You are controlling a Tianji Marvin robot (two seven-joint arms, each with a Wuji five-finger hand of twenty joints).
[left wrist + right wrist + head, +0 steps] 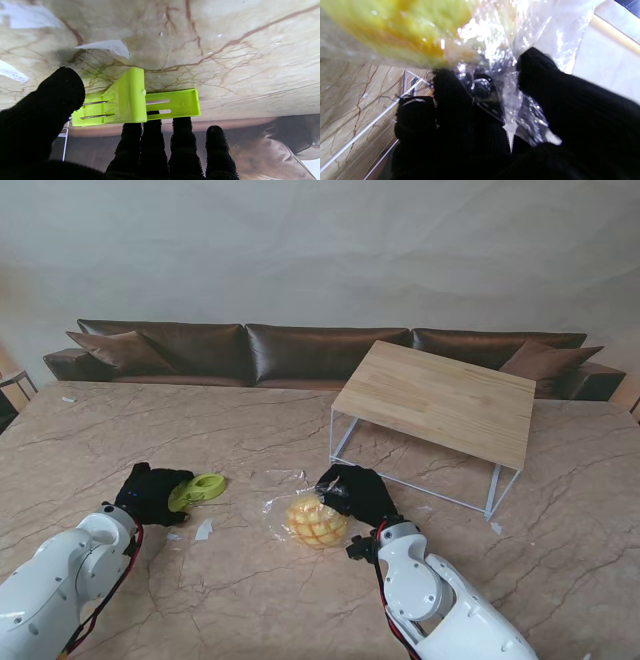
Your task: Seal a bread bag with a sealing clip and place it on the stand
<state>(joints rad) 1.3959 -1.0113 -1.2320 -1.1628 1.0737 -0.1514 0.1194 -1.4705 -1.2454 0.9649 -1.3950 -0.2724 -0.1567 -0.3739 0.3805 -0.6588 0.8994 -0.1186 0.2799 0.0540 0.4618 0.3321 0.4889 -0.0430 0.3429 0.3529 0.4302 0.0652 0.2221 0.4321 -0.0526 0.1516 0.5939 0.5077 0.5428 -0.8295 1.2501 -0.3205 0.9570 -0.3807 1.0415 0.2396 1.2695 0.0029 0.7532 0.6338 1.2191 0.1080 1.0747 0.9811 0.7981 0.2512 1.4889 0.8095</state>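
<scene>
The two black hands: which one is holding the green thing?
Neither yet. The left hand is open around the lime-green sealing clip, while the right hand grips the clear bread bag.

Glossy veined marble-look table top [250, 600]; matt lime-green plastic sealing clip [135, 100] with metal pins; crinkled shiny clear plastic bread bag [510, 50]; black knit gloves; pale wood-topped, white wire-frame stand [440, 400].

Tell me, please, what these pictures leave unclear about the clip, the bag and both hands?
- Stand view: left hand covers part of the sealing clip; its jaw opening cannot be told.
- Right wrist view: bread is blurred; glare on the bread bag hides its mouth.
- Stand view: right hand hides the bag's neck.
</scene>
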